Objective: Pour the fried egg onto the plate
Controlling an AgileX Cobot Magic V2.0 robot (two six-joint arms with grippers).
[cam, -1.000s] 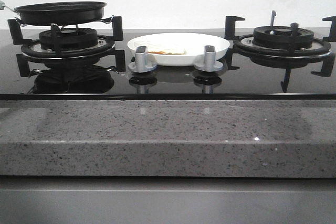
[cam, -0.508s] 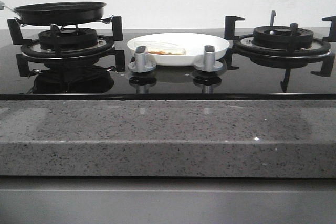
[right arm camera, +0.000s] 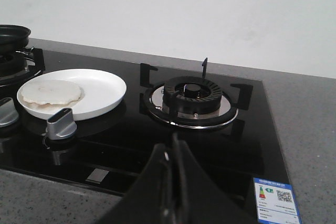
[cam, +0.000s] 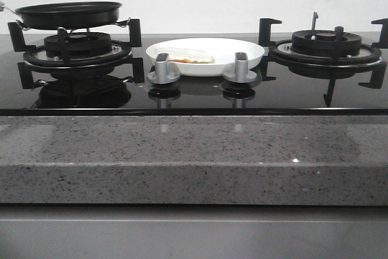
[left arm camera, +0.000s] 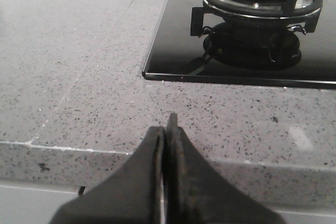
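Note:
The white plate (cam: 242, 53) sits on the black glass hob between the two burners; it also shows in the right wrist view (right arm camera: 105, 90). The fried egg (right arm camera: 51, 92) lies flat inside the plate; in the front view (cam: 193, 57) only its edge shows. The black frying pan (cam: 68, 14) rests on the left burner grate, apparently empty. My left gripper (left arm camera: 167, 129) is shut and empty, over the granite counter in front of the hob's left corner. My right gripper (right arm camera: 173, 148) is shut and empty, in front of the right burner. Neither gripper shows in the front view.
Two silver knobs (cam: 163, 70) (cam: 240, 68) stand in front of the plate. The right burner grate (cam: 327, 47) has raised black prongs. A granite counter edge (cam: 194, 162) runs along the front. An energy label (right arm camera: 276, 199) sits at the hob's corner.

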